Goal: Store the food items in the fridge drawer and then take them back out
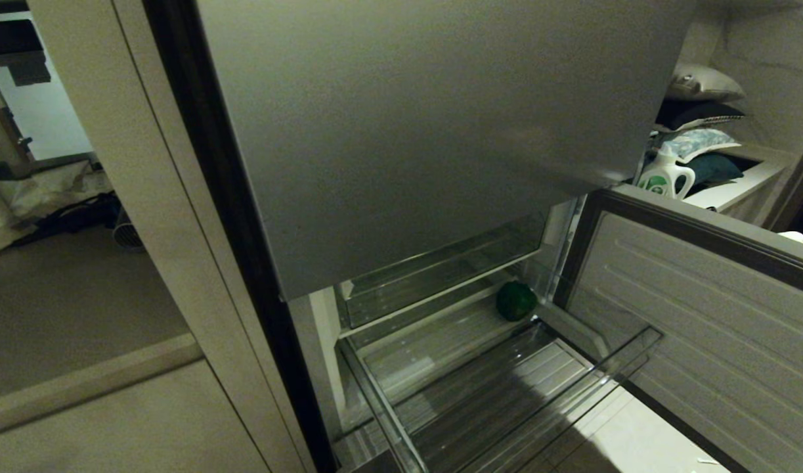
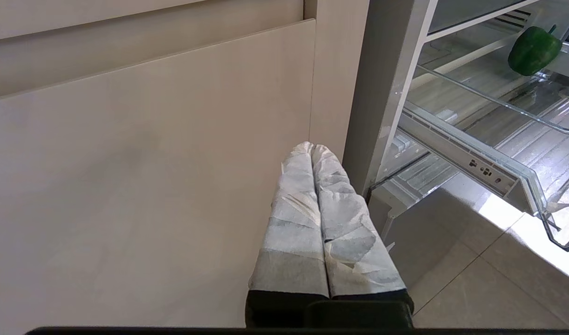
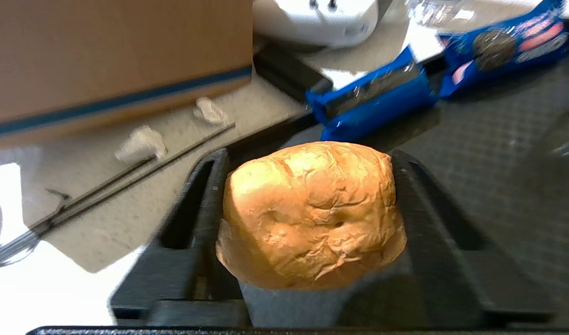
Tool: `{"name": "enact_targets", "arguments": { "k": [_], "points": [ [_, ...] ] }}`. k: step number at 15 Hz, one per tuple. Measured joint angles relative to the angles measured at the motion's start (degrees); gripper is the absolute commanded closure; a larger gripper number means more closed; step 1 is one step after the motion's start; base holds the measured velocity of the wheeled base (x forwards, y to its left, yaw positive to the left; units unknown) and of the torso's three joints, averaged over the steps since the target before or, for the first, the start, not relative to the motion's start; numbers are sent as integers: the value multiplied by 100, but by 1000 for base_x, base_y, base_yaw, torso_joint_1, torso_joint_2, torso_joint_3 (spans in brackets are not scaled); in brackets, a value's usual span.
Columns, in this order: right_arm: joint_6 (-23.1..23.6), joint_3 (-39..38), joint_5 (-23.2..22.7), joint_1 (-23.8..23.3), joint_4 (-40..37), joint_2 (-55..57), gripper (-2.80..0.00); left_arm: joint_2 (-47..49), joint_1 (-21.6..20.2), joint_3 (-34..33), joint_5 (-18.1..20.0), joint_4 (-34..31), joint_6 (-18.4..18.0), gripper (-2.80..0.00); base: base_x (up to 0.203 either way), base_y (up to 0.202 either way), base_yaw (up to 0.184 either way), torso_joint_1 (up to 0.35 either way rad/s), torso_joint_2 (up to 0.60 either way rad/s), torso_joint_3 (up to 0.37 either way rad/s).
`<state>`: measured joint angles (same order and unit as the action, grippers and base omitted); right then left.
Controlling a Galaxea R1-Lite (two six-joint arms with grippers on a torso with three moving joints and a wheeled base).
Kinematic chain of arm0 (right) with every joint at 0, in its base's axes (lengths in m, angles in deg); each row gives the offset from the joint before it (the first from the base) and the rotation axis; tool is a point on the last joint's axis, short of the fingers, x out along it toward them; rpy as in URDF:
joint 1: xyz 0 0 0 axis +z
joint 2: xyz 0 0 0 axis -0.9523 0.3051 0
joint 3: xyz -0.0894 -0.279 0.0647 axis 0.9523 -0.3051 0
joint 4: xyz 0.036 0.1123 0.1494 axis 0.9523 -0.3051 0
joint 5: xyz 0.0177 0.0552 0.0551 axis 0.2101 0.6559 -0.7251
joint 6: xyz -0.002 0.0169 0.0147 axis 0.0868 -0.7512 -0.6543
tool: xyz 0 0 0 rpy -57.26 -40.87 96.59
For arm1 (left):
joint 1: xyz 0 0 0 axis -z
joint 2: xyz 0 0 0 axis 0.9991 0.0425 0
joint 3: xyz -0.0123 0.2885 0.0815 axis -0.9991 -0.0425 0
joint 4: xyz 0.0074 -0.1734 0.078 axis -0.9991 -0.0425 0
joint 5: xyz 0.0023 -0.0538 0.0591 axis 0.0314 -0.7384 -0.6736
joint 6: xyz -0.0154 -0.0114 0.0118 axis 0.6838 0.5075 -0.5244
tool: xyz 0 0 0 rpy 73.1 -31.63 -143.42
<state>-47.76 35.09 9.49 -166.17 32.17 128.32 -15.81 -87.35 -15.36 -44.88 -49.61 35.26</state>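
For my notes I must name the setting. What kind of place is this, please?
Probably a home kitchen or utility area. A grey fridge stands open with its clear drawer pulled out and a green pepper inside; a detergent jug and folded pillows sit on a shelf beside it.

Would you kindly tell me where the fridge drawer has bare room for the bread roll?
The fridge drawer has bare ribbed floor from its front wall back toward the green pepper, which fills the far right corner. The right claw holds the bread roll.
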Motion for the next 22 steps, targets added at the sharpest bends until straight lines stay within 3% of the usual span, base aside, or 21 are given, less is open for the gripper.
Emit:
{"name": "enact_targets", "arguments": {
  "k": [9, 10, 17, 20, 22],
  "points": [
    [-24, 261, 37, -143, -46, 142, -280, 0, 0, 0, 0, -1, -2, 0, 0, 0, 0, 0, 0, 0],
    [-50, 242, 22, -206, -57, 12, 0, 0, 0, 0, 2, -1, -2, 0, 0, 0, 0, 0, 0, 0],
    [-593, 302, -23, -465, -310, -1954, 0, 0, 5, 0, 0, -2, 0, 0, 0, 0, 0, 0, 0, 0],
    [-1027, 343, -367, -155, -754, -3268, 0, 0, 2, 0, 0, -2, 0, 0, 0, 0, 0, 0, 0, 0],
    [-1217, 309, -587, 401, -1046, -4135, 0, 0, 0, 0, 0, -1, -2, 0, 0, 0, 0, 0, 0, 0]
  ]
}}
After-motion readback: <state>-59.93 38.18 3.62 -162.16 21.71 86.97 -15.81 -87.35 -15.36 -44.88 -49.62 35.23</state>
